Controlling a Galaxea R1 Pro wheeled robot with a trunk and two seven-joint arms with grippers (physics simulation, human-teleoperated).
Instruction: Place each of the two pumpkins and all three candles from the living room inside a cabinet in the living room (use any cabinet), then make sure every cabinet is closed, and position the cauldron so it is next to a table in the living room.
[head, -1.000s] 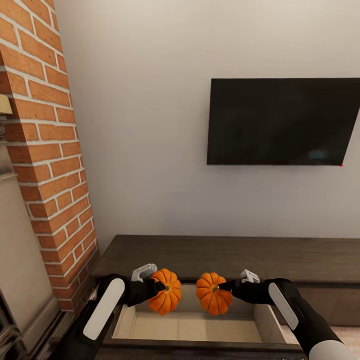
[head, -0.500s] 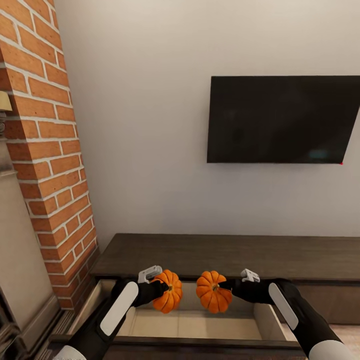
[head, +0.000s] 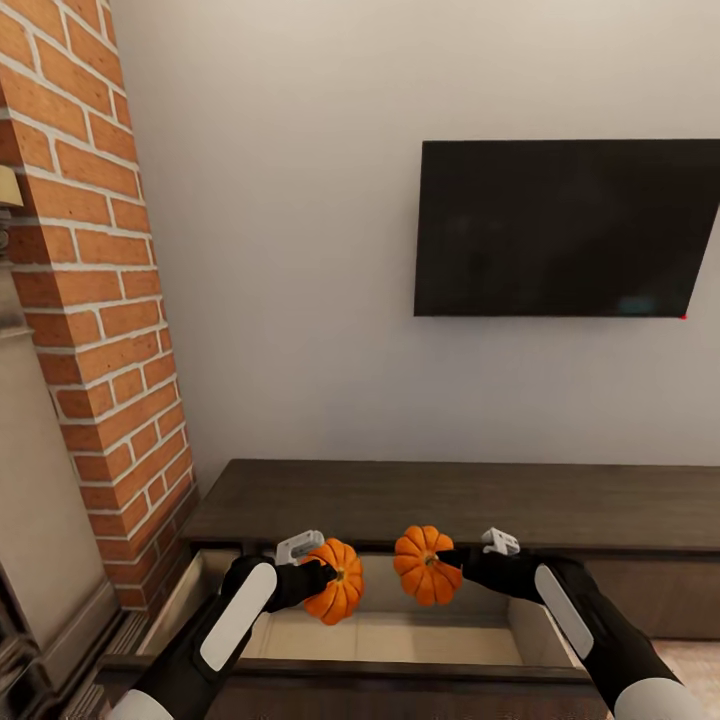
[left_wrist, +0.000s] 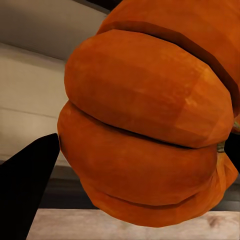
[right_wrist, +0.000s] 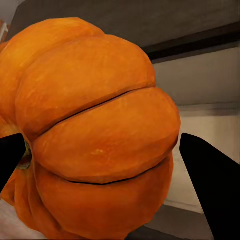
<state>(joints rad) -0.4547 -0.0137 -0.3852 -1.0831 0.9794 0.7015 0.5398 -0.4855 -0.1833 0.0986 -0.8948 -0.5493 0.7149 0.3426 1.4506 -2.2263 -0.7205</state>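
Note:
Two bright-orange ribbed pumpkins hang side by side above an open drawer of the long dark-brown cabinet (head: 450, 500). My left gripper (head: 325, 578) is shut on the left pumpkin (head: 336, 594), which looms large in the left wrist view as an orange pumpkin (left_wrist: 150, 120) with a black fingertip (left_wrist: 27, 185) on either side of it. My right gripper (head: 450, 563) is shut on the right pumpkin (head: 424, 564); the right wrist view has this pumpkin (right_wrist: 95, 135) between two black fingertips (right_wrist: 212, 185). The drawer's pale wood interior (head: 390, 635) lies below both. Candles and cauldron are out of view.
A brick column (head: 100, 300) and a pale fireplace surround (head: 40, 520) stand at the left, close to the open drawer. A dark television (head: 565, 230) hangs on the grey wall above the cabinet. The cabinet top runs on to the right.
The head view has tilted down slightly and come closer. My left arm has swung inward over the drawer with its pumpkin; the right pumpkin has risen a little toward the cabinet.

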